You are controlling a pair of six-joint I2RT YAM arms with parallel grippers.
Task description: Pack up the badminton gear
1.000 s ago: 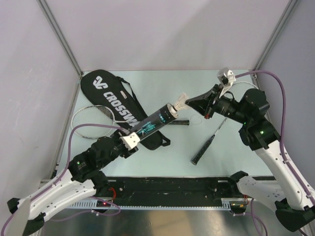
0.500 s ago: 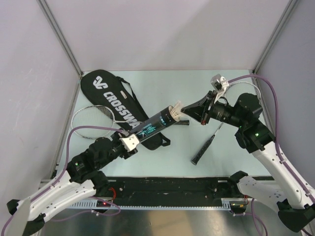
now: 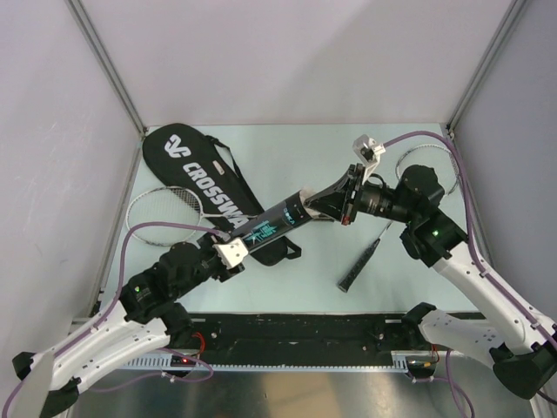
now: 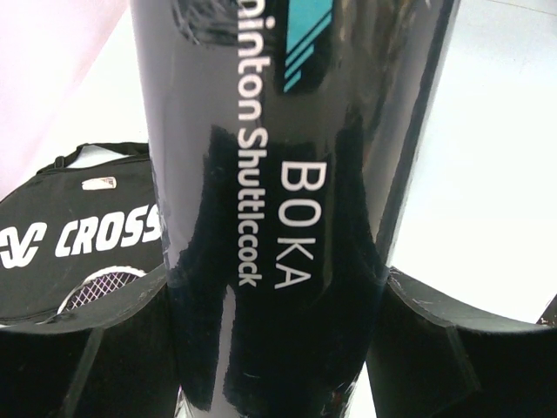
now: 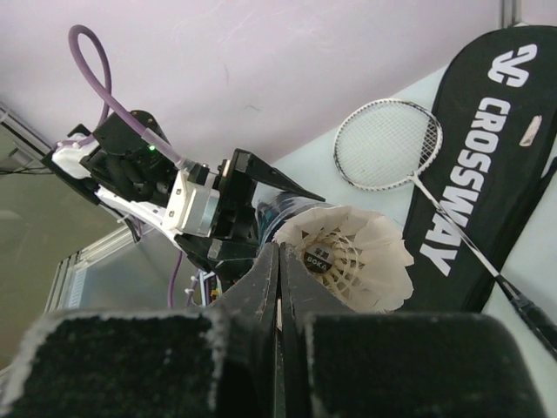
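Observation:
My left gripper [image 3: 233, 251] is shut on the lower end of the dark teal-printed tube [image 3: 274, 222], holding it tilted up over the table; the tube fills the left wrist view [image 4: 278, 174]. My right gripper [image 3: 315, 205] is shut on the feather rim of a white shuttlecock [image 5: 357, 257], right at the tube's open mouth [image 5: 283, 213]. I see only this one shuttlecock. The black CROSSWAY bag [image 3: 204, 178] lies at the back left. One racket [image 3: 161, 213] lies across it. The other racket's handle [image 3: 359, 266] lies at the right.
The bag [image 5: 487, 131] and the left racket's head [image 5: 387, 144] show past the shuttlecock in the right wrist view. The second racket's head [image 3: 418, 158] is at the back right, partly behind my right arm. Grey walls close the table on three sides.
My right gripper has moved left and down with the shuttlecock, bringing it further into the tube's open mouth. The left gripper and tube have barely moved.

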